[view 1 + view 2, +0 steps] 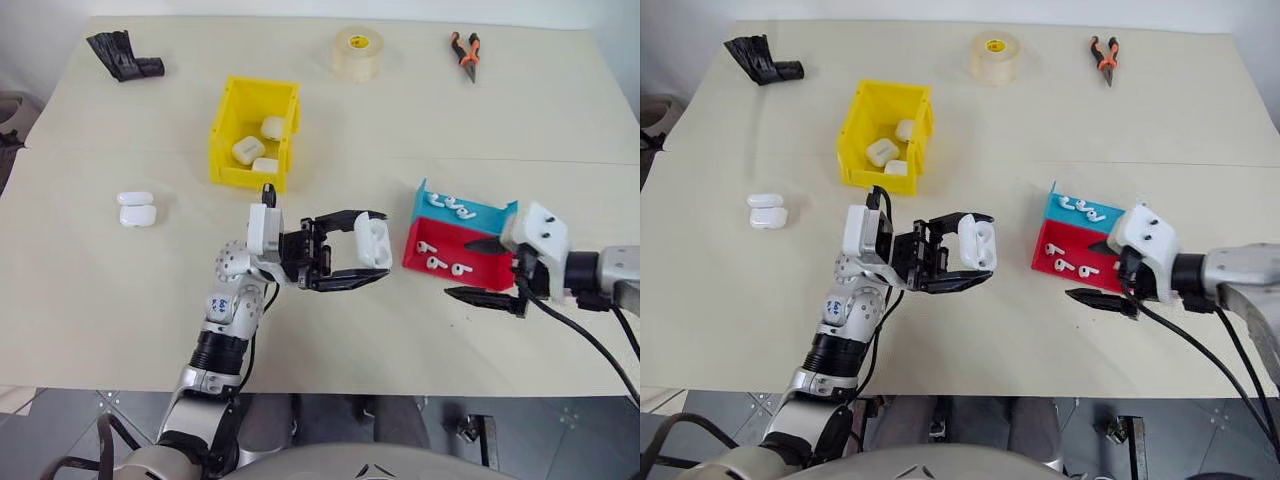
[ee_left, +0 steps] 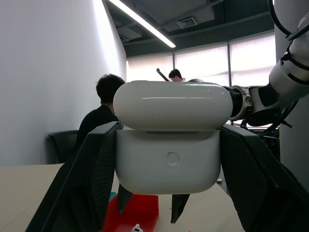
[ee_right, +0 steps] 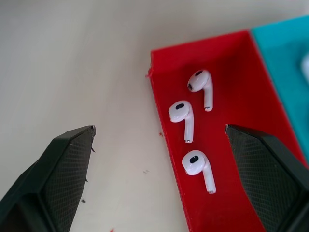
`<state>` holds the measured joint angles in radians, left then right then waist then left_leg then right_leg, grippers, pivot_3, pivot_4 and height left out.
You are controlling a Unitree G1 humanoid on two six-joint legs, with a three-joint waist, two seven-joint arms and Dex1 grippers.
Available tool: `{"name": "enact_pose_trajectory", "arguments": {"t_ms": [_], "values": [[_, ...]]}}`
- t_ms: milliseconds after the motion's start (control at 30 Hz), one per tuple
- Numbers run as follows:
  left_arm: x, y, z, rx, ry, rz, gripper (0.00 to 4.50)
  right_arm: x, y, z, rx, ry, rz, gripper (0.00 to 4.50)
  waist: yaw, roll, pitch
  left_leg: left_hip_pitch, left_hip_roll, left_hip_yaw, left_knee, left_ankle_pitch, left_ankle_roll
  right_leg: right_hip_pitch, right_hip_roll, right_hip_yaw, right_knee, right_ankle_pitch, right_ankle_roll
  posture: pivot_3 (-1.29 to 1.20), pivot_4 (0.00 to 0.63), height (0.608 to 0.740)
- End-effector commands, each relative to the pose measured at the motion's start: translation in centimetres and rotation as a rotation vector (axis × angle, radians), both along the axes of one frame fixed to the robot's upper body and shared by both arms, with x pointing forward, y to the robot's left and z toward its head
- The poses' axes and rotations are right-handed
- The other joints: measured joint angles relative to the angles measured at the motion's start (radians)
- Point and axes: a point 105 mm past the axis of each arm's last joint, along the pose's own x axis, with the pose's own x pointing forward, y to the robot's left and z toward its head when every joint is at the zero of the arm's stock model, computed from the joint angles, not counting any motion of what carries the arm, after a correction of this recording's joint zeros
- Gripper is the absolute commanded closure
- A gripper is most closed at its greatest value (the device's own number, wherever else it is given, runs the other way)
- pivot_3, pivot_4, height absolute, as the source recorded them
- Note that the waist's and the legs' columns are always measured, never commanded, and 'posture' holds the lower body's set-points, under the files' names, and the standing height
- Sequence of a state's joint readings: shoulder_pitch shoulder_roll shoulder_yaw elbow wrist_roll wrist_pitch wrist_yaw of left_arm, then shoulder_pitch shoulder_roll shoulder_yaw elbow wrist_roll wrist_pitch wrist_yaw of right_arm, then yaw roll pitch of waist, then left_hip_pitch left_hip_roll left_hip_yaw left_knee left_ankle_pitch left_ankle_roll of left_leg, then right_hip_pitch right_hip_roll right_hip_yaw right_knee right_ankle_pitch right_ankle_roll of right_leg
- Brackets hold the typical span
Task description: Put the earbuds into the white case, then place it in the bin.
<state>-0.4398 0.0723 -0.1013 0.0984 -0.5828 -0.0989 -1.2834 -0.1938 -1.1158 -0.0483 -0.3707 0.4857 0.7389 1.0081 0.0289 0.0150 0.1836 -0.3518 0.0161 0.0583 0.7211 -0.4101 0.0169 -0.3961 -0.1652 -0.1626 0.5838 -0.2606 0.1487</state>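
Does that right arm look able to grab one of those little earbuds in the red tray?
Probably yes. The right gripper is open just above the red tray, with three earbuds lying uncovered between its fingers and nothing in the way.

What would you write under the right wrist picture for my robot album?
Open right gripper hovering over three earbuds lying in the red tray.

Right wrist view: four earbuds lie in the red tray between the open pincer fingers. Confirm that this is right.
Not quite: the count is wrong. The right wrist view shows three earbuds in the red tray, not four. The rest holds: the right pincer is open, and the earbuds lie between its fingers.
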Motion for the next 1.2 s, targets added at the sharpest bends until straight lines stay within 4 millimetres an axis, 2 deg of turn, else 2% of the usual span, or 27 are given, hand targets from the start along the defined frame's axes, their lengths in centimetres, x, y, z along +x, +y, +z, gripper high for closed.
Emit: {"name": "enact_pose_trajectory", "arguments": {"t_ms": [33,333,433,600,1200], "values": [[-0.8,-0.2,0.6,-0.015,-0.036,-0.019,1.55,0.9,-0.7,-0.2,-0.104,0.001,-0.003,0.0,-0.002,0.0,0.0,0.0,0.0,0.0,0.0,0.0,0.0,0.0,0.0,0.0,0.0,0.0,0.0,0.0,0.15,0.74],[-0.8,-0.5,0.9,-0.019,-0.036,-0.015,1.55,2.2,-1.0,-0.2,-0.203,0.014,0.053,0.0,-0.003,0.0,0.0,0.0,0.0,0.0,0.0,0.0,0.0,0.0,0.0,0.0,0.0,0.0,0.0,0.0,0.15,0.74],[-0.8,-0.5,0.9,-0.02,-0.034,-0.015,1.57,2.4,-0.8,-0.2,-0.211,0.011,0.07,0.6,-0.004,0.0,0.0,0.0,0.0,0.0,0.0,0.0,0.0,0.0,0.0,0.0,0.0,0.0,0.0,0.0,0.15,0.74],[-0.8,-0.6,1.1,-0.022,-0.029,-0.016,1.57,2.3,-0.8,-0.5,-0.235,0.015,0.097,2.33,-0.003,0.0,0.0,0.0,0.0,0.0,0.0,0.0,0.0,0.0,0.0,0.0,0.0,0.0,0.0,0.0,0.15,0.74],[-0.9,-0.7,1.1,-0.01,-0.021,-0.034,1.57,2.3,-0.4,-1.2,-0.249,-0.007,0.144,2.33,-0.003,0.0,0.0,0.0,0.0,0.0,0.0,0.0,0.0,0.0,0.0,0.0,0.0,0.0,0.0,0.0,0.15,0.74]]}}
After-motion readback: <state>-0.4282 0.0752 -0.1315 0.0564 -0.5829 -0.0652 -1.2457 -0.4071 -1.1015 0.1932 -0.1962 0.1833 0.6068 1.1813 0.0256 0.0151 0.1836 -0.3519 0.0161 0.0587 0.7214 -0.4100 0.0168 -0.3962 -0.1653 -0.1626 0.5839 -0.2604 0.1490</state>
